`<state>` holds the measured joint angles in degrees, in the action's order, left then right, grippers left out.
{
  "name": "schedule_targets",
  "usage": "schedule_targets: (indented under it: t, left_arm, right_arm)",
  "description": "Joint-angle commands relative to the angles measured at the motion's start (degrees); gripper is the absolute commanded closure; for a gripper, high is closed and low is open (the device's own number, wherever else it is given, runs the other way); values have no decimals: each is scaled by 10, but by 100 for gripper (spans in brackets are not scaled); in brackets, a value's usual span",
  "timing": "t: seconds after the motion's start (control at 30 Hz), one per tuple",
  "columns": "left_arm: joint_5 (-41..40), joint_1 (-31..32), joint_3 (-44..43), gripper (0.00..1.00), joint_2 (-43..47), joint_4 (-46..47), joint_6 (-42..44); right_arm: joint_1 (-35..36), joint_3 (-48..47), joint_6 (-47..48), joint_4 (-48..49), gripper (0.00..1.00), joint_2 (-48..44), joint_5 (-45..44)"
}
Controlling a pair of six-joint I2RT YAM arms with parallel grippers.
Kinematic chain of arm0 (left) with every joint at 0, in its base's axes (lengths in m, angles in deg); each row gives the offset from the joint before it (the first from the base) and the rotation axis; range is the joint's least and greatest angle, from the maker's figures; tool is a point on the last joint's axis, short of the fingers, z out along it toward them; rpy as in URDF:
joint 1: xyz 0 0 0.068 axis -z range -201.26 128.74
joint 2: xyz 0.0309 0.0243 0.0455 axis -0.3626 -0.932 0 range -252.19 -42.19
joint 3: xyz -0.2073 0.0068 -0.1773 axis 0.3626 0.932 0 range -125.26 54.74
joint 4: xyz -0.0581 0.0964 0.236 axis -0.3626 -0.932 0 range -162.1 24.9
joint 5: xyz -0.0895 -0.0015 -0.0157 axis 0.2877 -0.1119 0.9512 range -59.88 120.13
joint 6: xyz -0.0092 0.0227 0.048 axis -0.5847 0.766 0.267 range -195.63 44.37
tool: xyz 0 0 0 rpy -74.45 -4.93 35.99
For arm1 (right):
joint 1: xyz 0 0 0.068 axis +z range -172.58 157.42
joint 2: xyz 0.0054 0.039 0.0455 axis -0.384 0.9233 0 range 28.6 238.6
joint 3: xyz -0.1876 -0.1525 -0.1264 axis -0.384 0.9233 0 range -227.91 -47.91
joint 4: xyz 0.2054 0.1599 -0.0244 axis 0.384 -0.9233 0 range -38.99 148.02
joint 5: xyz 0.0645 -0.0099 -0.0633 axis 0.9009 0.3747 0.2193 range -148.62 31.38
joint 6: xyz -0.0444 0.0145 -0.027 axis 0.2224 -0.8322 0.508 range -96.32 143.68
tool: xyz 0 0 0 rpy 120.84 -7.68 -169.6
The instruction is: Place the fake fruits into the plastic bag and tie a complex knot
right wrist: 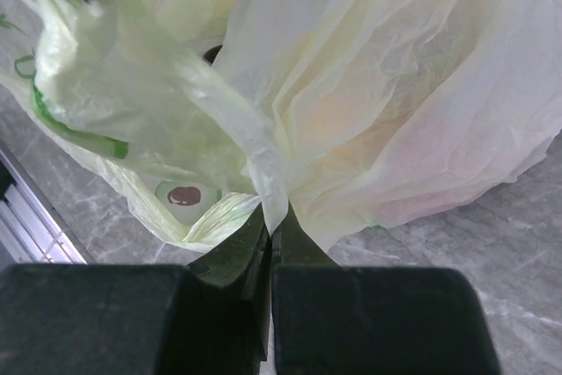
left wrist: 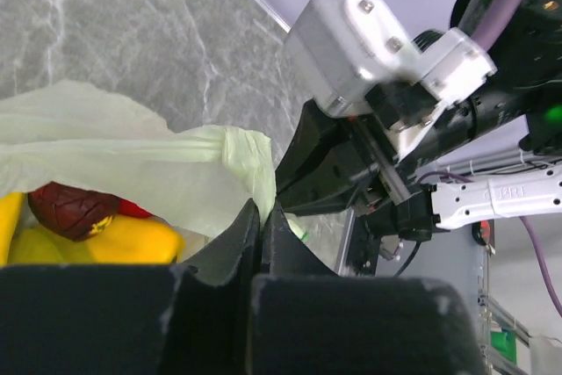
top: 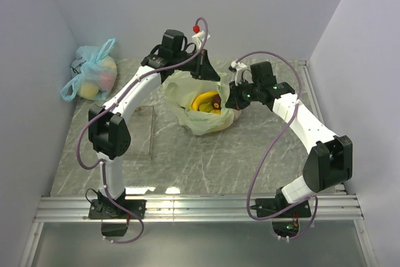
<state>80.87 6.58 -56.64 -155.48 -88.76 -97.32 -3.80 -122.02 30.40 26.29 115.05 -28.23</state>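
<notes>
From above, the plastic bag (top: 201, 117) sat in the middle of the table (top: 250, 151), mouth up. The fake fruits (top: 207, 102) were already inside, bananas showing yellow. The left gripper (top: 208, 70) reached to the bag's upper rim from the far side, its arm arched high. The right gripper (top: 234, 96) came in at the bag's right edge, forearm doubled back. I judged each had taken a handle so the knotting could begin. A light blue bag (top: 94, 74) lay well apart in the far left corner.

Through the left wrist camera, the jaws were pressed together on a gathered strip of the bag's film. A dark red piece (left wrist: 75, 208) and a yellow fruit (left wrist: 123, 241) lay below.

The right wrist camera showed its jaws likewise nipped on a bunched fold.
</notes>
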Motion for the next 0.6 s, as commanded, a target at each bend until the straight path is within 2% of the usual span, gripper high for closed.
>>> schedule_targets:
  t: [0.0, 0.03, 0.07, 0.1, 0.13, 0.17, 0.27, 0.4, 0.47, 0.57]
  left_arm:
    - [18, -5, 27, 100, 47, 66, -5]
    - [16, -8, 34, 100, 54, 85, -11]
    - [15, -10, 37, 100, 67, 84, -5]
    - [17, -10, 28, 100, 69, 74, 2]
    - [21, -9, 21, 100, 68, 62, 20]
    - [23, -10, 16, 100, 68, 40, 24]
    - [37, -9, 13, 100, 69, 13, 43]
    - [47, -6, -3, 100, 72, -23, 75]
    - [45, -4, -11, 100, 71, -39, 96]
    - [54, -3, -17, 100, 74, -46, 102]
  right_arm:
    - [5, 15, 9, 23, 95, -29, -7]
    - [5, 20, 9, 22, 79, -31, -15]
    - [4, 21, 10, 22, 70, -34, -15]
    - [-1, 21, 10, 18, 50, -43, -15]
    - [-7, 23, 9, 17, 12, -50, -3]
    - [-15, 26, 7, 20, 8, -59, 4]
    - [-45, 49, 15, 73, 7, -117, 57]
    - [-50, 100, 39, 216, 5, -187, 102]
    - [-38, 112, 41, 274, 5, -187, 109]
    - [-24, 102, 48, 307, 5, -163, 124]
